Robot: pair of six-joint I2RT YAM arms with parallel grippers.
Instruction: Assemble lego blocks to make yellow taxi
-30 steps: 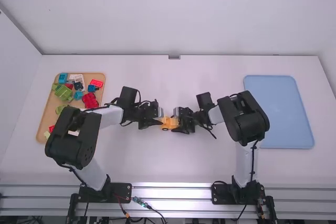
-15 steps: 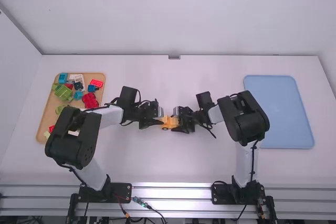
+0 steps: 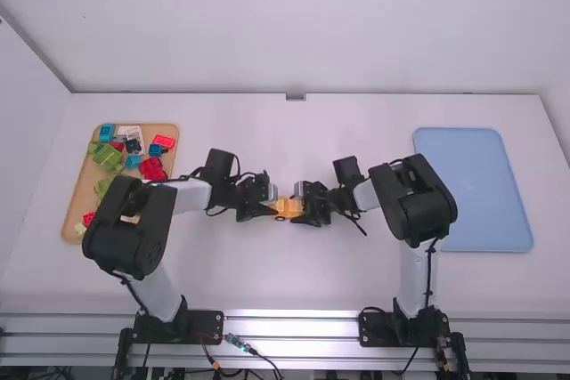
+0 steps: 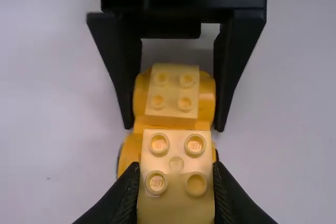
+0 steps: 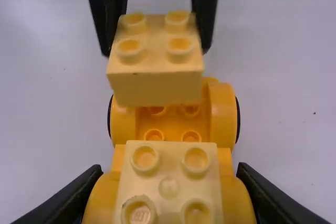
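Observation:
Near the middle of the table, my left gripper [image 3: 270, 209] and right gripper [image 3: 303, 211] face each other over the orange-yellow wheeled car base [image 3: 288, 208]. In the left wrist view my left gripper [image 4: 176, 167] is shut on a pale yellow 2x2 block [image 4: 176, 182], studs up. The right wrist view has that pale yellow block [image 5: 156, 77] over the base's open studded section [image 5: 173, 127]; whether they touch I cannot tell. There my right gripper [image 5: 169, 168] is shut on the base's other end, where a second pale yellow block [image 5: 169, 184] sits.
A wooden tray [image 3: 75, 206] at the left holds several red, green and blue blocks, partly behind the left arm. The light-blue tray [image 3: 485, 189] lies on the right, beyond the right arm's elbow.
The left arm has shifted slightly to the right in the high view, its gripper coming a little closer to the right one. The right arm has stayed still.

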